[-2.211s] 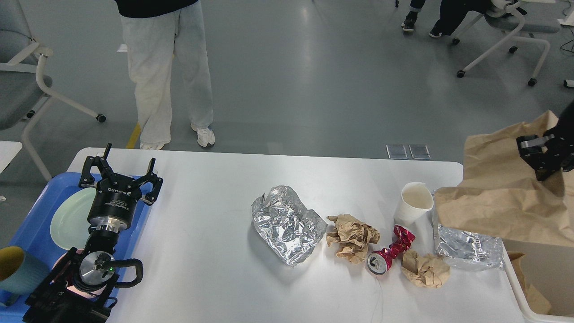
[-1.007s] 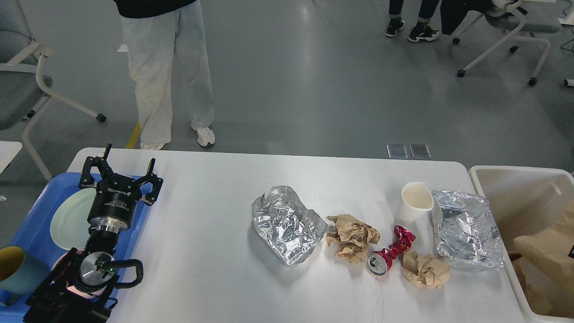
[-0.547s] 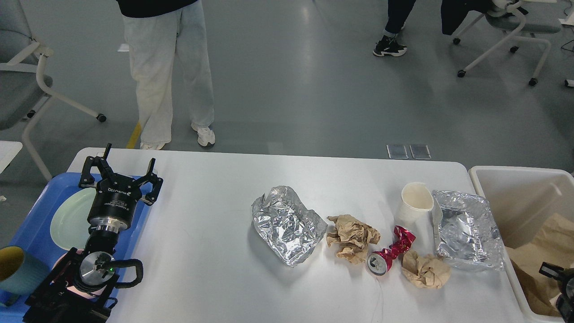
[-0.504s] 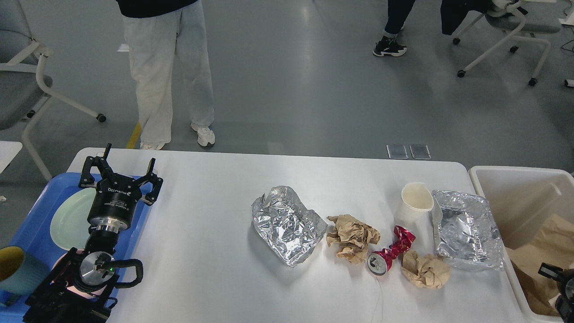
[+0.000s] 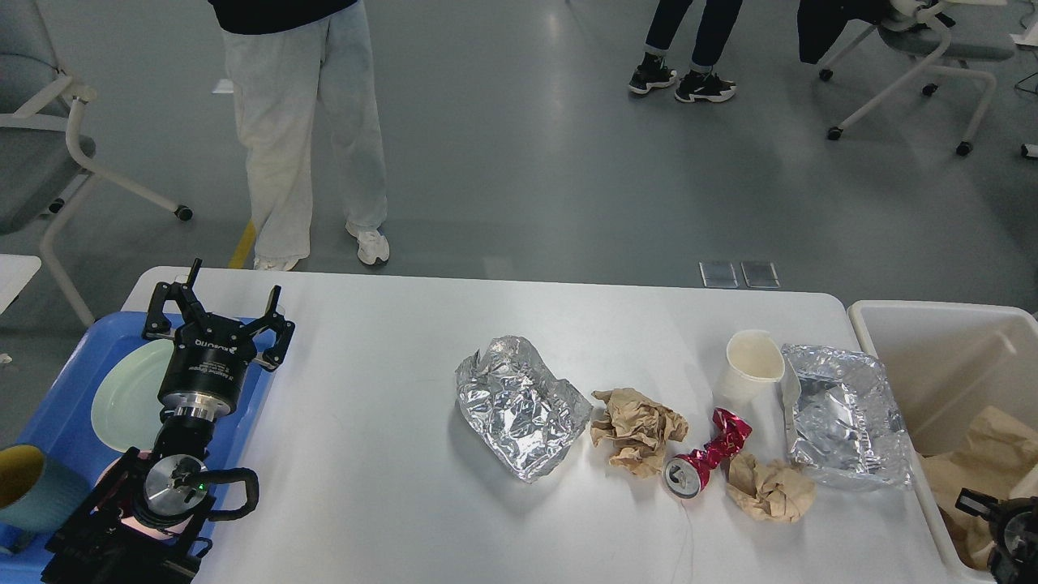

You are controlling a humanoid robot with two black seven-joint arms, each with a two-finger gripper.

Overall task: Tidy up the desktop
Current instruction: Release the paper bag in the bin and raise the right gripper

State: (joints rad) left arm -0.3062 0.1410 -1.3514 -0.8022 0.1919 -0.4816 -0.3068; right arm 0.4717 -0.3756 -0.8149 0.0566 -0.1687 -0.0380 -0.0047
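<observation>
The white desktop (image 5: pixel 381 341) holds a crumpled foil sheet (image 5: pixel 519 405), a brown paper ball (image 5: pixel 638 428), a crushed red can (image 5: pixel 704 461), a second brown paper ball (image 5: pixel 769 488), a dented white paper cup (image 5: pixel 750 369) and a second foil sheet (image 5: pixel 847 426). My left gripper (image 5: pixel 215 323) is open and empty, over the left table edge and the blue tray. Only a dark part of my right arm end (image 5: pixel 996 529) shows at the bottom right corner, over the bin; its fingers cannot be told apart.
An off-white bin (image 5: pixel 932 312) stands at the right table end with a brown paper bag (image 5: pixel 985 450) in it. A blue tray (image 5: pixel 57 405) at the left holds a pale green plate (image 5: pixel 122 393) and a teal cup (image 5: pixel 32 491). People and chairs stand beyond the table.
The brown paper bag, held up over the bin by my right gripper, now lies in the bin. My right arm has dropped to the bottom right corner. The left arm has not moved.
</observation>
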